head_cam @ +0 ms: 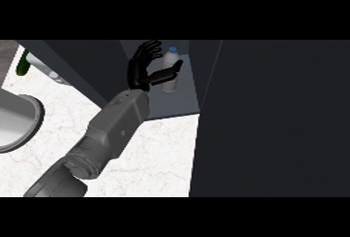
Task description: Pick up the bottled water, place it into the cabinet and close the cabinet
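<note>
kitchen tabletop, seen from above: my left hand [145, 69] is up inside the open cabinet [171, 105], next to the bottled water [171, 59]. the bottle stands upright on the cabinet floor near the middle, blue cap on top. my hand is spread, fingers fanned upward and clear of the bottle. only the thumb stretches across the front of it, touching it or just beside it; i cannot tell which. nothing is curled round the bottle.

by my reading, the placing is as good as done and the step in hand is getting clear of the bottle. to do that well i would lift the thumb sideways off it first, then draw the forearm straight back along the line it came in on, low over the tabletop [164, 152], so nothing knocks the bottle over. only after that would i go for the tall dark cabinet door [273, 115] at the right, which stands open.

the count: one bottle of water, one cabinet, one door, one hand in view, my right hand out of view. at the left edge there is one grey round basin [21, 121] and one green object [24, 62] that i cannot identify.
</note>
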Robot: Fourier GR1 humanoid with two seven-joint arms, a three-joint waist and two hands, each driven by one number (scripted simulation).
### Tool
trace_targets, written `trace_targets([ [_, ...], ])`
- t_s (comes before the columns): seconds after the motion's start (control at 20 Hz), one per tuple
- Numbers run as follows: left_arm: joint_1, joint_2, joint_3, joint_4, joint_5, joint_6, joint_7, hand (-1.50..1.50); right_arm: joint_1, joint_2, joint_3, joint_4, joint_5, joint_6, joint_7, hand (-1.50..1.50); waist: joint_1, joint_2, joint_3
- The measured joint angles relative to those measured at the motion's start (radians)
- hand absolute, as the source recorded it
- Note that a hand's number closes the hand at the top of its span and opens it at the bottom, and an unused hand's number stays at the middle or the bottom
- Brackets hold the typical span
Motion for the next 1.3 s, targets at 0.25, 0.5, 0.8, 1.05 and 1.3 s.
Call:
trace_targets([
  [0.25, -0.011, 0.004, 0.004, 0.019, -0.002, 0.004, -0.012, -1.5, 0.003, 0.008, 0.005, 0.003, 0.002, 0.009, -0.003, -1.5, -0.005, 0.001, 0.0],
  [0.5, -0.025, 0.005, 0.004, 0.032, -0.008, 0.011, -0.017, -1.5, -0.006, 0.009, 0.009, 0.005, 0.007, 0.012, -0.006, -1.5, -0.008, 0.004, 0.0],
  [0.8, -0.043, 0.015, -0.022, 0.039, -0.038, 0.009, -0.019, -1.5, -0.005, 0.009, 0.018, -0.004, 0.01, 0.021, -0.003, -1.5, -0.012, 0.004, 0.0],
  [1.05, -0.063, -0.001, -0.067, 0.035, -0.087, -0.016, -0.033, -1.5, -0.014, 0.001, 0.017, -0.002, 0.011, 0.023, 0.0, -1.5, -0.01, 0.001, 0.0],
  [1.3, -0.066, -0.007, -0.068, 0.006, -0.095, -0.039, -0.079, 1.5, -0.015, 0.005, 0.01, 0.004, 0.017, 0.025, -0.004, -1.5, 0.004, -0.008, 0.001],
])
